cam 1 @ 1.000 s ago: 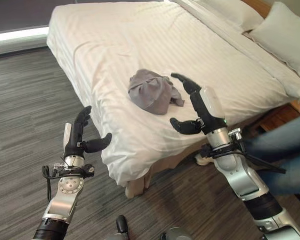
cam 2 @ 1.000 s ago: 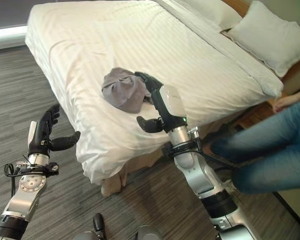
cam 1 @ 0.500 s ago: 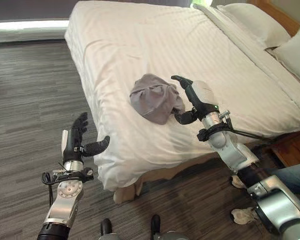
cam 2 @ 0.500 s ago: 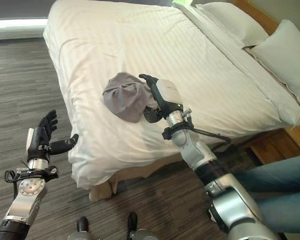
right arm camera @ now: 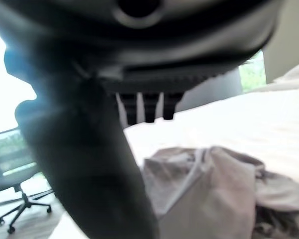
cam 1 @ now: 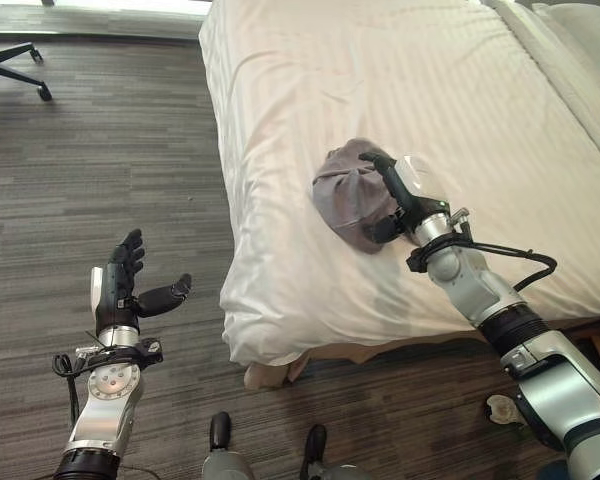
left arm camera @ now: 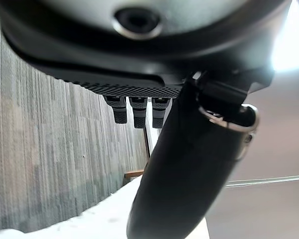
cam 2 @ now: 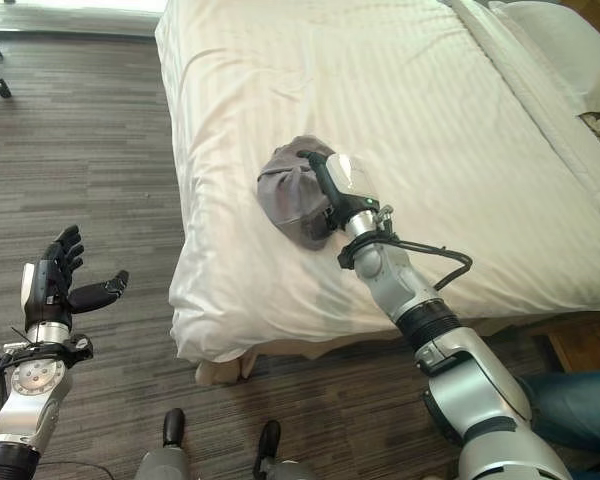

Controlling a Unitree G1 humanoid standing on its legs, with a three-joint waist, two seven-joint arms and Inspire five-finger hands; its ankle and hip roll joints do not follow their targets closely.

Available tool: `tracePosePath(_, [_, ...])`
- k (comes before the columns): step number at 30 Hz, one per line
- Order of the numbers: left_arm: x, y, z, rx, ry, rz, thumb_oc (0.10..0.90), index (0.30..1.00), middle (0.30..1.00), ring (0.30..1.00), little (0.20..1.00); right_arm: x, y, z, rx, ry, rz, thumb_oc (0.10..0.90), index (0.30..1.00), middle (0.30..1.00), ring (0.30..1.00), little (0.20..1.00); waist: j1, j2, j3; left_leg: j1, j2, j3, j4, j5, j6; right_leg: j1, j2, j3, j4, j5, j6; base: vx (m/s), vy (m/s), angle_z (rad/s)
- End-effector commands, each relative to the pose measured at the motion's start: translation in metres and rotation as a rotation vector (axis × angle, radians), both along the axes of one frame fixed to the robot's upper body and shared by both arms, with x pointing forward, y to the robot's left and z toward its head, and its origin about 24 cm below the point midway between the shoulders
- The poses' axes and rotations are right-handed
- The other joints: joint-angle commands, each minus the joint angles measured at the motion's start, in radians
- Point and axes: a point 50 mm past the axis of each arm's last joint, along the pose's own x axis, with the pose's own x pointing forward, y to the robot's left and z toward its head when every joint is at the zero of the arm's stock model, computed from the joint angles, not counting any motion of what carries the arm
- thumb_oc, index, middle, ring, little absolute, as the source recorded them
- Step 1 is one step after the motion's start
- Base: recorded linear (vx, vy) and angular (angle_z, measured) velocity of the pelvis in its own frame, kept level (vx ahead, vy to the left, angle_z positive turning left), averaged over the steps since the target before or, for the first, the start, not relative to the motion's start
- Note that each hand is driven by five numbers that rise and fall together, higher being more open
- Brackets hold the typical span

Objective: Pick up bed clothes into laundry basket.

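Step in hand was the grab: my right hand (cam 1: 398,195) sat spread against the grey garment (cam 1: 352,195) bunched near the bed (cam 1: 310,60) edge. Next I'd need to curl around it and lift. Left hand (cam 1: 120,290) hung open over the floor (cam 1: 100,150).

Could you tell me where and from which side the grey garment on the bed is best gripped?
Grip the raised, bunched top of the grey garment, coming from the bed's near long side, where the right hand already rests open against it. It lies crumpled in a mound, so its folds probably give fingers purchase. The left hand hangs open over the floor.
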Motion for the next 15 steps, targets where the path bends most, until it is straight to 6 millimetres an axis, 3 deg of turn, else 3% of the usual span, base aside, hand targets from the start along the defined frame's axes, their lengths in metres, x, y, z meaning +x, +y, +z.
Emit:
tracePosePath(1, [0.011,0.011,0.07,0.138,-0.289,-0.069,0.8,0.9,0.9,0.9,0.9,0.007,-0.002,0.088,0.042,-0.267,-0.01,0.8,0.9,0.9,0.9,0.9,-0.002,-0.055,-0.003,-0.011,-0.001,0.09,0.0,-0.004,-0.016,0.095,-0.094,0.0,0.011,-0.009,0.079,0.01,-0.026,0.08])
tracePosePath(15, [0.007,0.024,0.095,0.172,-0.353,-0.094,0.8,0.9,0.9,0.9,0.9,0.01,0.001,0.126,-0.034,-0.335,-0.011,0.8,0.9,0.9,0.9,0.9,0.028,0.009,0.074,-0.096,-0.003,0.07,0.0,0.031,-0.022,0.01,-0.081,-0.006,0.032,-0.024,0.063,-0.02,-0.019,0.04])
